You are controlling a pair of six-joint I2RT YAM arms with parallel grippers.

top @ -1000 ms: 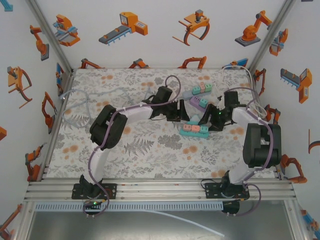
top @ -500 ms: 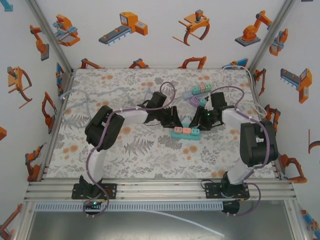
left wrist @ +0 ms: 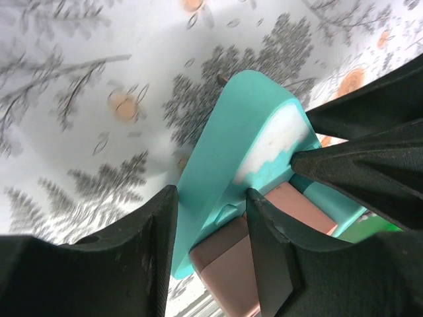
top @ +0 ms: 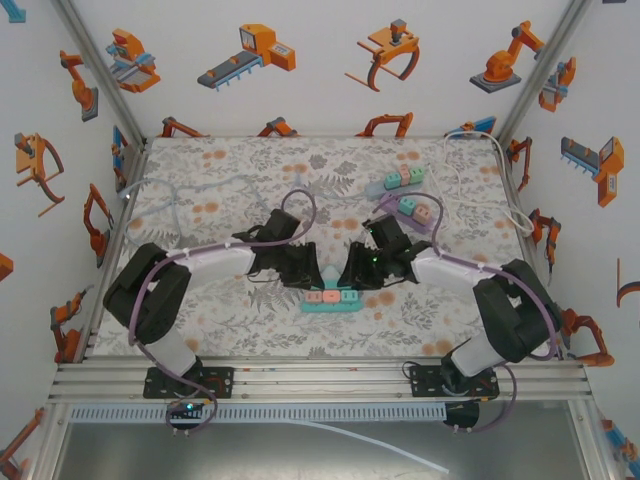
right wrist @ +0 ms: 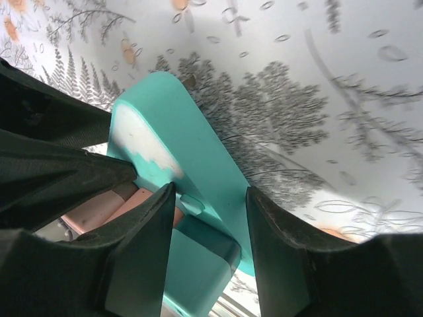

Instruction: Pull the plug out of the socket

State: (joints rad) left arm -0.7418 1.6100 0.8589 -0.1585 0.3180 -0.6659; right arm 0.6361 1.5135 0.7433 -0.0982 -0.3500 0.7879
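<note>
**First inspector:** How far had the job got, by our reading?

**Second inspector:** We judged it past the grasp, with the strip being moved across the table. The teal, flat-backed plastic socket strip [top: 332, 304] sat between the two pincers. Its salmon-pink, block-shaped plastic plugs [top: 323, 296] were seated in their row, and none was drawn out. The pull itself remained to be done.

**First inspector:** And the pincers?

**Second inspector:** The left gripper [top: 311, 278] was narrowed about one end of the strip [left wrist: 244, 125]. In its wrist view the teal edge ran between its fingers [left wrist: 145, 264], with a pink plug [left wrist: 225, 271] just beneath. The right gripper [top: 353, 277] was clamped likewise on the strip [right wrist: 175, 125] at the opposite end, with a teal plastic block [right wrist: 198, 264] between its fingers [right wrist: 139, 264]. We could not tell whether either set of pads bore on the strip's body or on a plug.

**First inspector:** Position relative to them?

**Second inspector:** The strip lay directly between the opposed fingertips. Its plugs were in view of both wrist cameras. We noted that the two pincers stood near one another across it.
</note>
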